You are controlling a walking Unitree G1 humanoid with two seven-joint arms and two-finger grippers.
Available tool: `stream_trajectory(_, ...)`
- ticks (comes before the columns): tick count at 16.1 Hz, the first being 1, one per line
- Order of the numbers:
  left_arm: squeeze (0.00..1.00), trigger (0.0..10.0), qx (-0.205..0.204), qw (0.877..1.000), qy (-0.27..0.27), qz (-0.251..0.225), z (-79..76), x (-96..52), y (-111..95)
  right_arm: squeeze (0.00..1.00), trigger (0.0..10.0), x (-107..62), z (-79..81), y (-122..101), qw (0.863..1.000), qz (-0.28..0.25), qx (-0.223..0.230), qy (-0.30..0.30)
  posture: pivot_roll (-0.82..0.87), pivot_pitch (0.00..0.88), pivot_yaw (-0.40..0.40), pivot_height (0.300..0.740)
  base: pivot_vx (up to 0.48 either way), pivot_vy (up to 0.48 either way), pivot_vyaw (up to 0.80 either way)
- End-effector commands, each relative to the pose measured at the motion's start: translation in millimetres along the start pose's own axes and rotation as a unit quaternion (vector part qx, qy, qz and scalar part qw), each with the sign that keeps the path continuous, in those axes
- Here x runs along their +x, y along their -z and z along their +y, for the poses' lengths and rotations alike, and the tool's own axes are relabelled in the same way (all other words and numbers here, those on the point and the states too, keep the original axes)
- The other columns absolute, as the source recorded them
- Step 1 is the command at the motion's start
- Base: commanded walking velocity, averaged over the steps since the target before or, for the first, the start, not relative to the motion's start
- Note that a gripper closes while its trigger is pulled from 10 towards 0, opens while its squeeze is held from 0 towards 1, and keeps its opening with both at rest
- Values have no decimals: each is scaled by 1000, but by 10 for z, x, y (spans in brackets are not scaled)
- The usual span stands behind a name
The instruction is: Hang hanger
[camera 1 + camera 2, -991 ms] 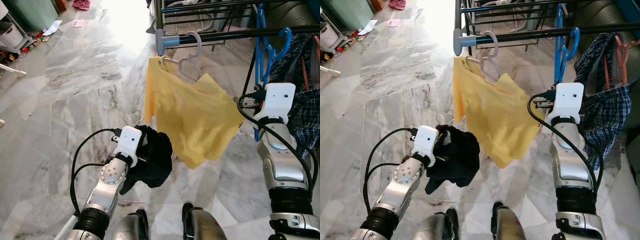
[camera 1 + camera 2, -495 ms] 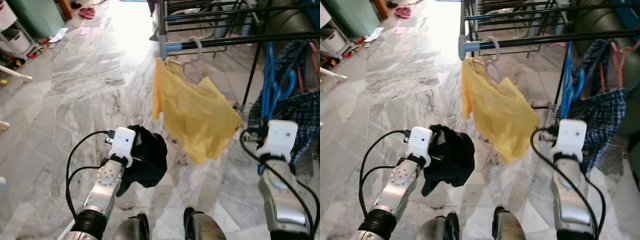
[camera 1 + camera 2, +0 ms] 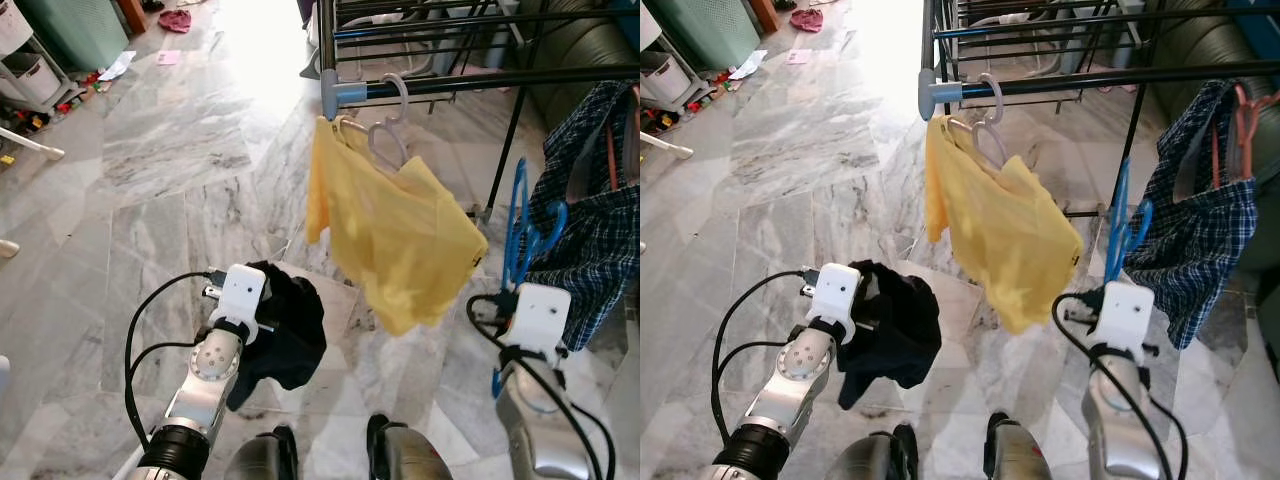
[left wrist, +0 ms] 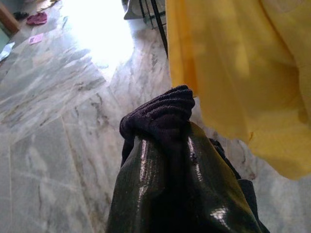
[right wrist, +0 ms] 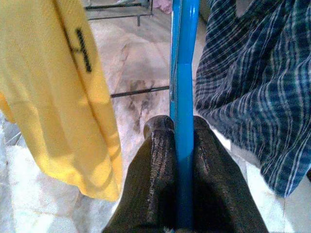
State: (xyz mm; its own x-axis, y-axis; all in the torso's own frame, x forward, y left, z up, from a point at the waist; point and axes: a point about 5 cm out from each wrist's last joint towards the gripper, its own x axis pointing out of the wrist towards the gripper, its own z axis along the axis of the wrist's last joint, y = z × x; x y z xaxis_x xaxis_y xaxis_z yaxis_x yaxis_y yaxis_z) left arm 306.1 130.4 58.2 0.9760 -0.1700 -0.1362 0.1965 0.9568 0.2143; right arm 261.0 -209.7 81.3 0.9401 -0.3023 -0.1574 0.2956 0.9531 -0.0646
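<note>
A blue plastic hanger stands upright in my right gripper, which is shut on its lower bar, low at the right and below the dark rack rod. The fingers press the blue bar from both sides. On that rod, near its grey end cap, a yellow garment hangs from a white hanger. My left gripper is low at the left, shut on a bunched black cloth that drapes down from it.
A blue plaid shirt on an orange hanger hangs at the right of the rod. More rack bars stand behind. A green cabinet, plastic drawers and small clutter line the far left of the marble floor; a pink cloth lies beyond.
My right arm has come down and back towards me with the blue hanger, from rod height to well below it. The left arm still grips the black cloth.
</note>
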Motion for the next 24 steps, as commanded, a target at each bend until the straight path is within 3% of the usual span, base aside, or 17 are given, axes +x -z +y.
stream_trajectory(1, 0, 10000, 3, 1000, -13, 8, 33, -26, 65, 0, 10000, -41, 20, 69, 1000, 16, 4, -4, -175, 183, 63, 740, 0, 0, 0)
stream_trajectory(13, 0, 10000, -4, 999, -31, 11, -4, -22, 98, 0, 10000, -63, 265, 198, 995, 57, 15, -79, -153, 154, 17, 740, -82, 0, 0)
stream_trajectory(20, 0, 10000, -2, 999, -45, 11, 57, 22, 74, 0, 10000, 6, 345, 179, 994, 56, 21, -92, -142, 126, 20, 740, -279, 0, 0)
stream_trajectory(24, 0, 10000, -6, 999, -51, 20, 19, 8, 120, 0, 10000, -2, 379, 279, 990, 82, 24, -110, -131, 120, -1, 740, -303, 0, 0)
